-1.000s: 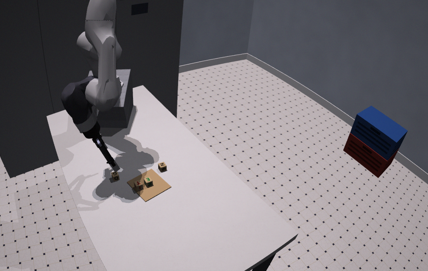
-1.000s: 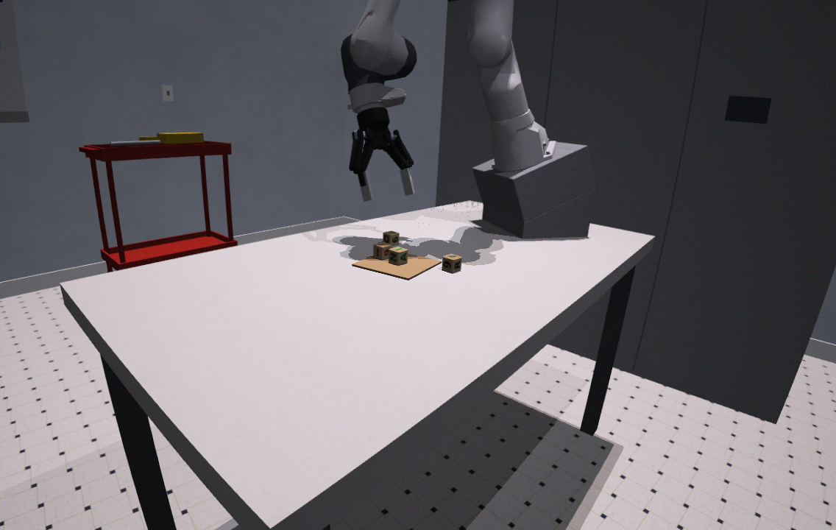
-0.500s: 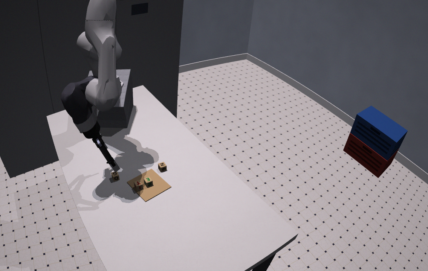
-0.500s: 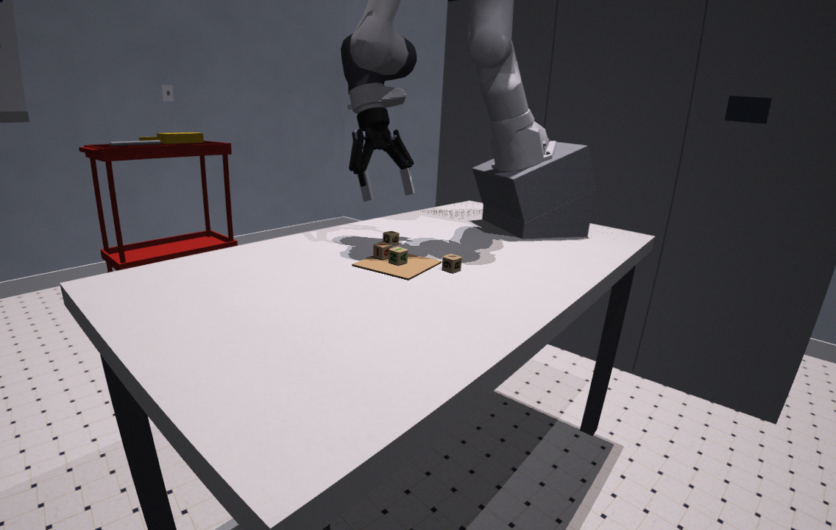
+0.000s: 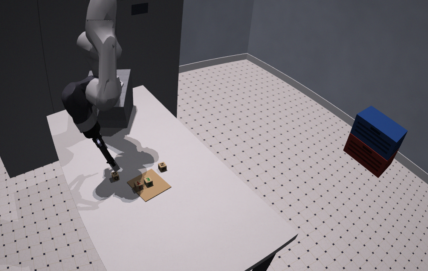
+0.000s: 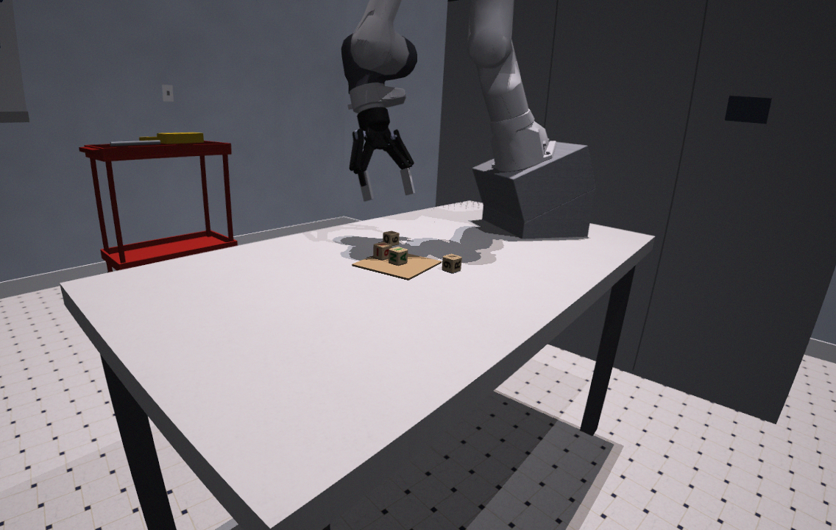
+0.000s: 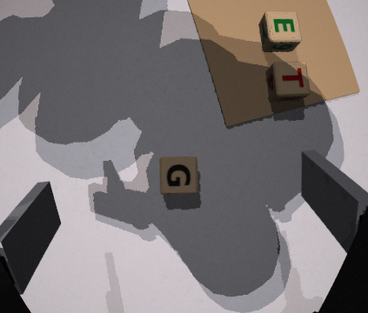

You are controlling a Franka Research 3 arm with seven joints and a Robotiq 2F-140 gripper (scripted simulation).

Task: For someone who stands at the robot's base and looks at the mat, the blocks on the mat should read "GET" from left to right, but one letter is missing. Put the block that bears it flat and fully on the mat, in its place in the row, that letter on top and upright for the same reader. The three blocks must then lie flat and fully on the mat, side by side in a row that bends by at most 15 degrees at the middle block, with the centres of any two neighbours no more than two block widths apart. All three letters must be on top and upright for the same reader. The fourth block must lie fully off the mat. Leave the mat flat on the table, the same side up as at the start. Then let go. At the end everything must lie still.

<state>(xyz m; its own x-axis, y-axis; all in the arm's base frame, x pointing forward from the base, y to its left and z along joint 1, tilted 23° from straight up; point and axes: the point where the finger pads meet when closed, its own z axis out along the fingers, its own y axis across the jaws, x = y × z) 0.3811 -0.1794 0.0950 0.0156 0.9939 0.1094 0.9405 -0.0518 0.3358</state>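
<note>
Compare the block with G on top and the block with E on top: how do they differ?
The G block shows a black top letter; the E block shows a green one. The G block sits off the mat; the E block sits on it. The G block's top is shaded; the E block's is brightly lit. Both are light-brown cubes.

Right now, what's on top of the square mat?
Two blocks sit on the mat: green E, red T. The patches right under them are covered, so I can't see those.
</note>
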